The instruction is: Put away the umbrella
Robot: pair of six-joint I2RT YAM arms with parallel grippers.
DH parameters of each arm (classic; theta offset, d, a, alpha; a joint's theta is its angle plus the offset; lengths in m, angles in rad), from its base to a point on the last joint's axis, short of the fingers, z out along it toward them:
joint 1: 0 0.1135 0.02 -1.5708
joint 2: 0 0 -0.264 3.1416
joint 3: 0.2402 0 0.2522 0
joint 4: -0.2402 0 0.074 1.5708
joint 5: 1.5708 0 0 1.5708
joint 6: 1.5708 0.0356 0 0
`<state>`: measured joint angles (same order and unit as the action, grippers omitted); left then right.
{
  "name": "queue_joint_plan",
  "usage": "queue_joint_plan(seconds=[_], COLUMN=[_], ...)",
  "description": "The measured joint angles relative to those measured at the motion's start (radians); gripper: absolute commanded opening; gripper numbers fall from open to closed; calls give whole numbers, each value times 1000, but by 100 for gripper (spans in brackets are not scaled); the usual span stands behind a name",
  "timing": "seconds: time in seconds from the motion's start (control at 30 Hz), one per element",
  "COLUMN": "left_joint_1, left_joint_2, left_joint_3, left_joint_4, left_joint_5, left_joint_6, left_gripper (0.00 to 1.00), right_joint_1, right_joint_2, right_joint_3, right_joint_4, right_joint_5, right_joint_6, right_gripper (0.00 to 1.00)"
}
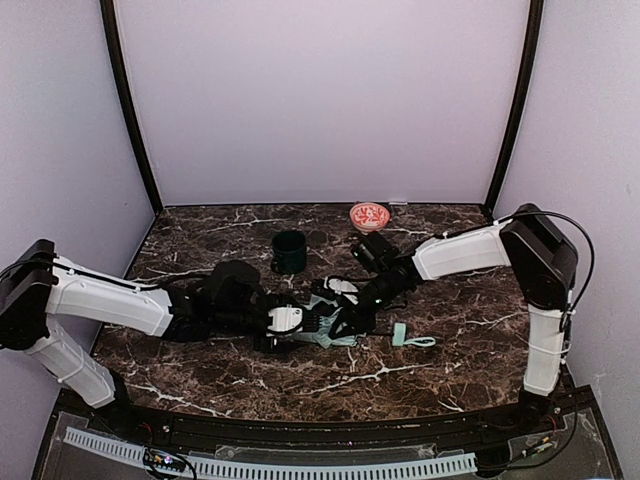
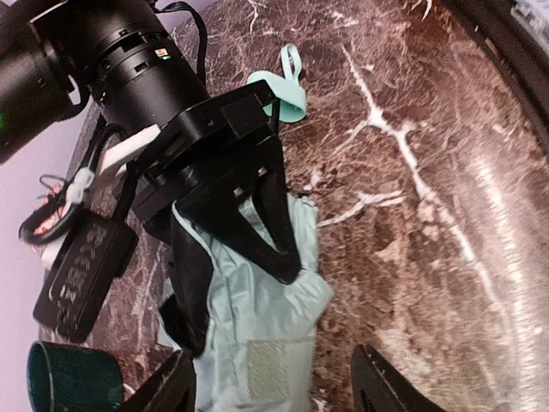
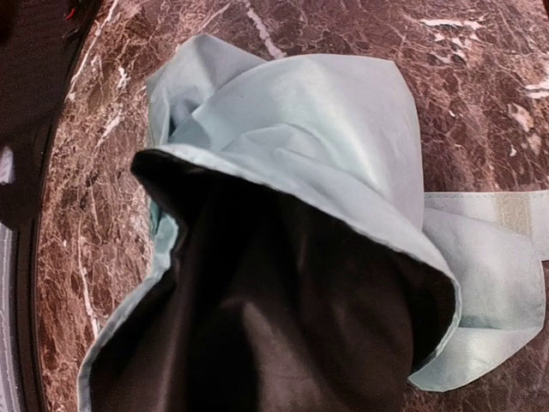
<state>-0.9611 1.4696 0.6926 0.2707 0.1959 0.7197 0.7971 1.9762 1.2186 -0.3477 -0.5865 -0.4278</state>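
Dark white-veined marble table (image 1: pixel 450 370) bearing the umbrella (image 1: pixel 337 336), pale lilac walls (image 1: pixel 320 100) around

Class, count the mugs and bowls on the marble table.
2: a dark green mug at back centre, and a red bowl right of it, further back. More could be hidden.

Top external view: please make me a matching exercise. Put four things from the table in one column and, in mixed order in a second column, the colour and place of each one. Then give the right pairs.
Things:
1. umbrella fabric
2. umbrella handle
3. mug
4. bowl

Descriptions:
A. reddish, farthest back
B. pale mint with black lining, crumpled in the middle
C. dark green, upright, behind the fabric
D. pale mint, small, lying to the right of the fabric

Pairs: 1-B; 2-D; 3-C; 4-A
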Motion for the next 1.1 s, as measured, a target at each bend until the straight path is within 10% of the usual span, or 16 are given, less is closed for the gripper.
queue_joint_plan(seconds=[0.5,0.87,1.1], left_joint_1=[-1,15,25], left_joint_2=[286,420,483], left_joint_3=[238,471,550], left_joint_4=[-205,-472,-509], left_joint_5=[-30,56,138], left_joint_6=[200,167,149], left_gripper=[52,30,28], right_joint_1=[-22,-68,-155], right_joint_2=[95,106,3], right_joint_3=[94,129,55], right_joint_4=[-153,-220,-122], right_joint_5=[-198,-229,-164], right_joint_6=[30,164,258], right_gripper=[17,96,100])
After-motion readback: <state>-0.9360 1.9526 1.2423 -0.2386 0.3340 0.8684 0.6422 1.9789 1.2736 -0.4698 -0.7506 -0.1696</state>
